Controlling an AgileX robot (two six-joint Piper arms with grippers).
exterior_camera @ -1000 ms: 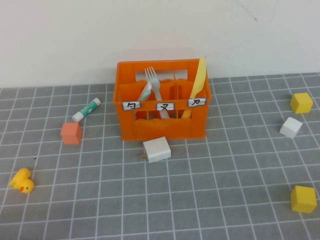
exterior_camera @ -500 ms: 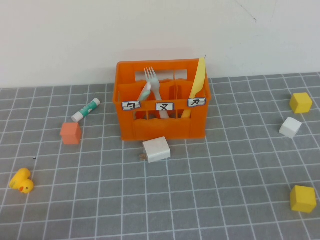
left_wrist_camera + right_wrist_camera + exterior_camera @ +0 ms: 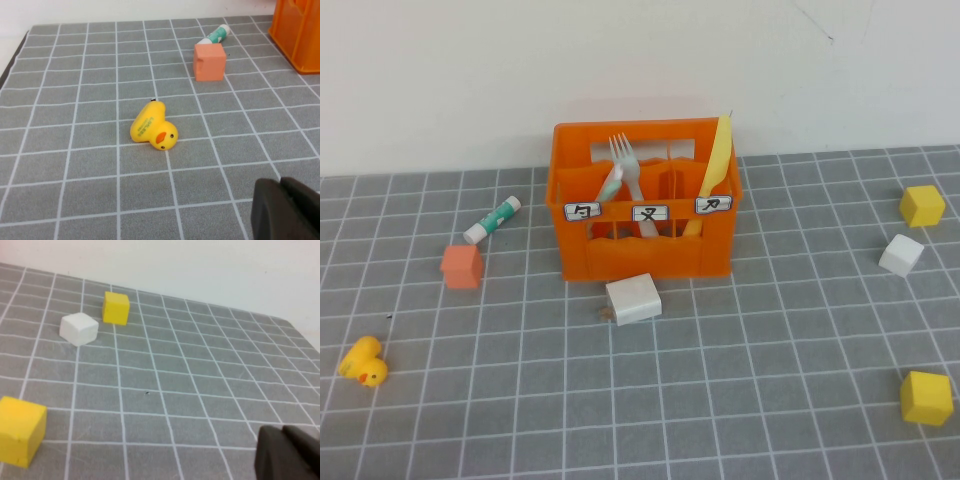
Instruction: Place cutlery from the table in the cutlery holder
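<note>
High view: I see the cutlery holder (image 3: 646, 200) near the table's (image 3: 720, 400) far edge, a mint spoon (image 3: 610, 184) inside with fork (image 3: 629, 172) and knife (image 3: 717, 160). Left wrist: left gripper (image 3: 286, 210) over the near-left corner by a duck (image 3: 151, 128); opening, cannot tell. Right wrist: right gripper (image 3: 289, 454) near the right edge; opening, cannot tell.

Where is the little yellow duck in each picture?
High view: the yellow duck lies at the lower left, on the table, in front of the orange cube.
Left wrist view: the duck sits mid-picture, the left gripper dark at the corner.
Right wrist view: no duck; only blocks and the right gripper.
Shared landmark: the orange cube.
</note>
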